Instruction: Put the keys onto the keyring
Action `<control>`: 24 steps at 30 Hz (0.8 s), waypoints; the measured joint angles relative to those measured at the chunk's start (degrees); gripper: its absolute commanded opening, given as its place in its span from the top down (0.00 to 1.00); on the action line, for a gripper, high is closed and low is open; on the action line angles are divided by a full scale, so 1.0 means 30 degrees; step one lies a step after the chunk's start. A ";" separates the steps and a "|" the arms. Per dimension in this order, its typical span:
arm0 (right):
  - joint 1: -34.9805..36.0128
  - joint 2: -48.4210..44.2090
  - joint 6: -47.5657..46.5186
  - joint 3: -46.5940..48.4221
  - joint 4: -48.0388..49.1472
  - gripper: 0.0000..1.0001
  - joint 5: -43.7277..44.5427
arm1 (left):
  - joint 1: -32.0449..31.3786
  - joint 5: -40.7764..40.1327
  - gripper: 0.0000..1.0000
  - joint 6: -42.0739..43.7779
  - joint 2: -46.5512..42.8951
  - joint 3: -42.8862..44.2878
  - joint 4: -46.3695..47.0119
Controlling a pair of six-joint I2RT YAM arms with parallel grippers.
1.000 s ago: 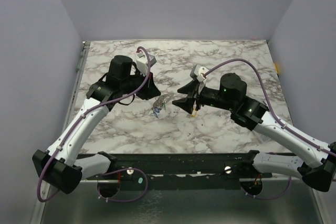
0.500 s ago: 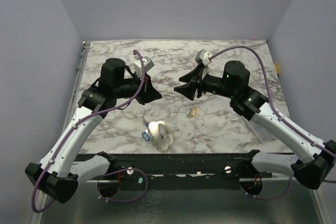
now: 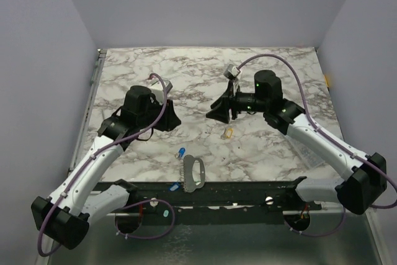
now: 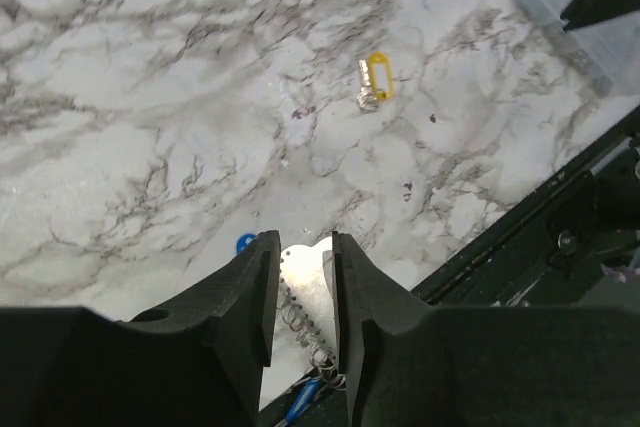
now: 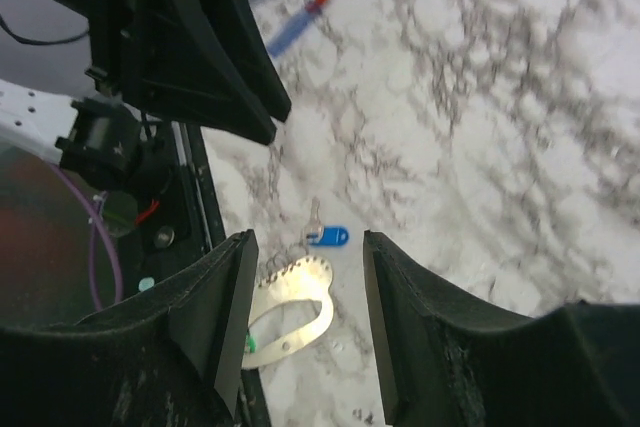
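To thread: yellow key [image 3: 228, 133], blue key [image 3: 181, 152], loose near keyring [image 3: 193, 172] at table [image 3: 279, 72] near edge. Left gripper [image 4: 301, 245], right gripper [image 5: 306, 247] jaws apart, empty.

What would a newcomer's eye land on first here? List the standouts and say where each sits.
The left gripper and the right gripper hang open and empty above the middle of the marble table. Below them the small parts lie scattered. A yellow key sits just under the right gripper, a blue key is nearer the front, and a flat silver keyring lies at the table's near edge.
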 measured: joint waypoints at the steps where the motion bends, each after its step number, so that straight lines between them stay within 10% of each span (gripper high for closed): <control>1: 0.0066 0.0109 0.0240 -0.0474 -0.0117 0.45 0.0095 | 0.0000 -0.0510 0.63 -0.0379 0.0036 -0.0459 0.0000; 7: 0.0546 0.0350 0.2266 -0.3548 -0.0780 0.44 0.1865 | -0.0007 -0.2193 0.43 -0.2747 0.0168 -0.3439 -0.0153; 24: 0.0656 -0.0699 0.3031 -0.4248 -0.1566 0.43 0.4051 | -0.6754 -0.8000 0.56 -0.9129 0.6674 -0.4707 -0.0852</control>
